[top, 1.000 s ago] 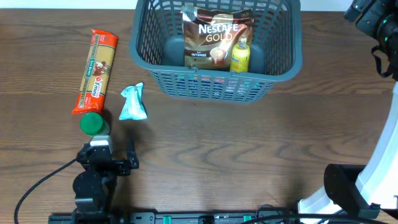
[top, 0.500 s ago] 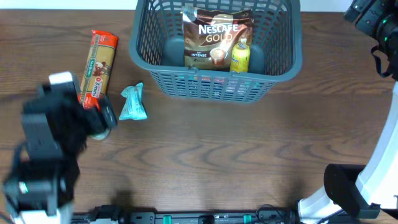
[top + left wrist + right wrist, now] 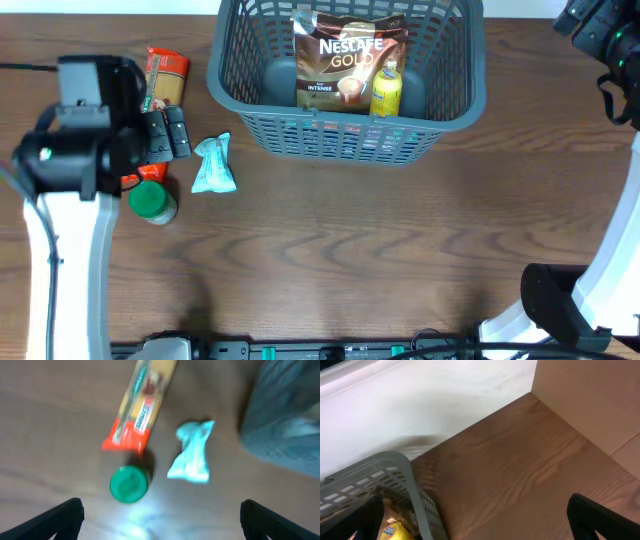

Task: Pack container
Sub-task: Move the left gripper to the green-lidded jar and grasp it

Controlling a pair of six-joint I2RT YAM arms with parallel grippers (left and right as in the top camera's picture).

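Two fingers [image 3: 65,515] spread wide, empty left gripper [image 3: 161,510] hangs above green-lidded jar [image 3: 129,484]; off-centre closing could roll it away.

Container [image 3: 345,135]: dark grey, slotted lattice walls. Pouch [image 3: 345,55]: dark brown, white and gold lettering, pale cream patch low down. Bottle [image 3: 386,92]: yellow. Pasta pack [image 3: 145,405]: orange-red ends, pale yellow middle, green label strip. Jar lid [image 3: 129,484]: solid green. Wrapper [image 3: 192,452]: light teal, blurred, no print readable. Tabletop [image 3: 400,250]: mid-brown wood grain.
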